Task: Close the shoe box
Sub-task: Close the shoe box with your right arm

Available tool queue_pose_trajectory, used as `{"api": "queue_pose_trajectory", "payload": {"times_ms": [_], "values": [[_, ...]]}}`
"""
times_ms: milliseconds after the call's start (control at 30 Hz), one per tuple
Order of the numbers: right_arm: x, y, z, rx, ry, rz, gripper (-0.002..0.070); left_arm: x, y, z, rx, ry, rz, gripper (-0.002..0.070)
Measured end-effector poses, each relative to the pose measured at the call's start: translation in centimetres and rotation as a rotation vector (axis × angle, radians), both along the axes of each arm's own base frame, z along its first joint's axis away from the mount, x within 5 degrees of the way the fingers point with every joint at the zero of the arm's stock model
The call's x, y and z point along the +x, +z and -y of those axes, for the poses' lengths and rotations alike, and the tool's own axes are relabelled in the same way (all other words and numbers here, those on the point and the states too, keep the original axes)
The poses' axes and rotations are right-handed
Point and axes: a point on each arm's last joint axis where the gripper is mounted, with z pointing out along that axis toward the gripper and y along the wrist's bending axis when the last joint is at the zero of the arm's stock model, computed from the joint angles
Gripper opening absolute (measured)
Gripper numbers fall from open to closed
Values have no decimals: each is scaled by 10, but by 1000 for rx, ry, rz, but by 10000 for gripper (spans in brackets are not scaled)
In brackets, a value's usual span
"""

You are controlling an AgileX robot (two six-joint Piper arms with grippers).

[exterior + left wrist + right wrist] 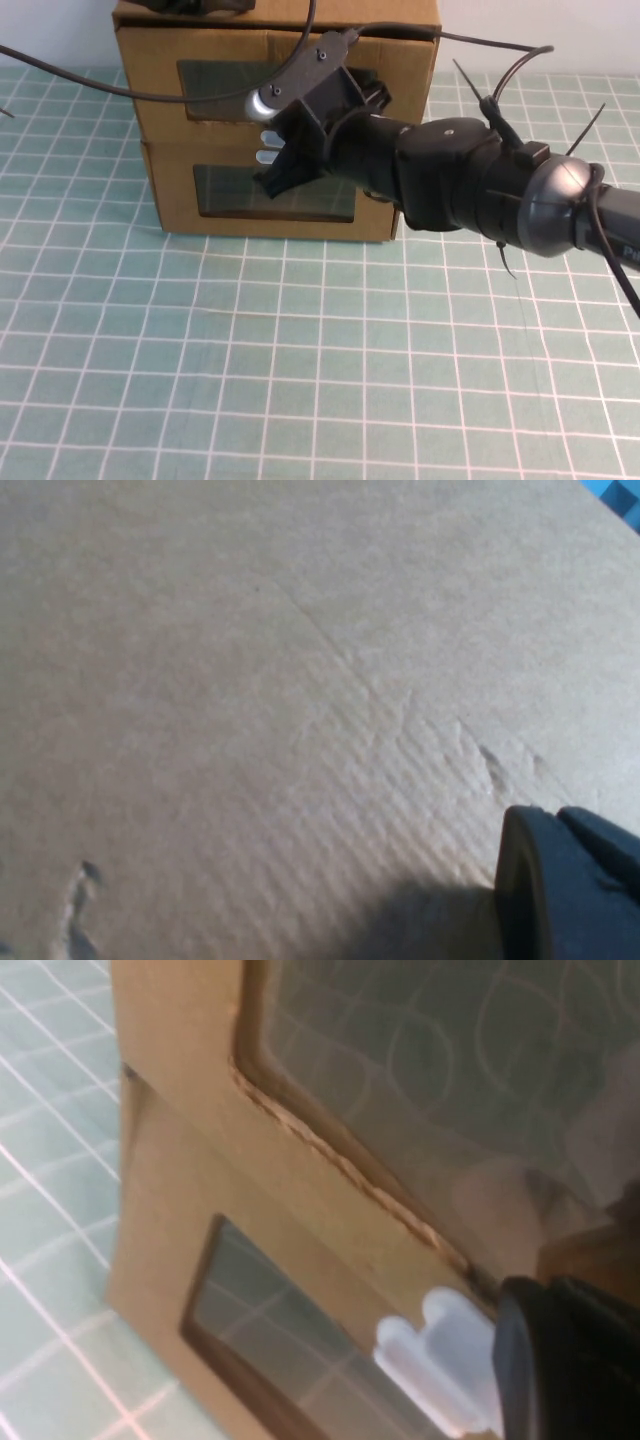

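Two brown cardboard boxes are stacked at the back of the table. The upper one is the shoe box [150,70], with a clear window [215,78] and a white pull tab [268,136] below it. My right gripper [273,180] is shut and empty, pressed against the box fronts just beside the tab. In the right wrist view the tab [430,1355] sits right next to the right gripper [545,1360]. My left gripper [200,5] rests on top of the shoe box. The left wrist view shows it [560,890] against bare cardboard [250,700].
The twin box [170,195] lies under the shoe box, with its white tab [264,156] above its window [235,190]. The right arm [470,185] reaches in from the right across the green grid mat [300,350]. Cables [90,85] hang over the boxes.
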Motion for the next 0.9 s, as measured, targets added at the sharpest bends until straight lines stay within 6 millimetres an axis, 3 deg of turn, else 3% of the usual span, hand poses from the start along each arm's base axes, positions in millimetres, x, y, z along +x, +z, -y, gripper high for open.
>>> {"api": "queue_pose_trajectory", "payload": {"times_ms": [267, 633, 900], "values": [[-11, 18, -3, 87, 82, -24, -14, 0, 0, 0, 0, 0, 0, -5], [-18, -13, 3, 30, 78, -98, -14, 0, 0, 0, 6, 4, 4, -5], [0, -17, -4, 35, 25, -78, -14, 0, 0, -1, 9, 4, 5, -5]]}}
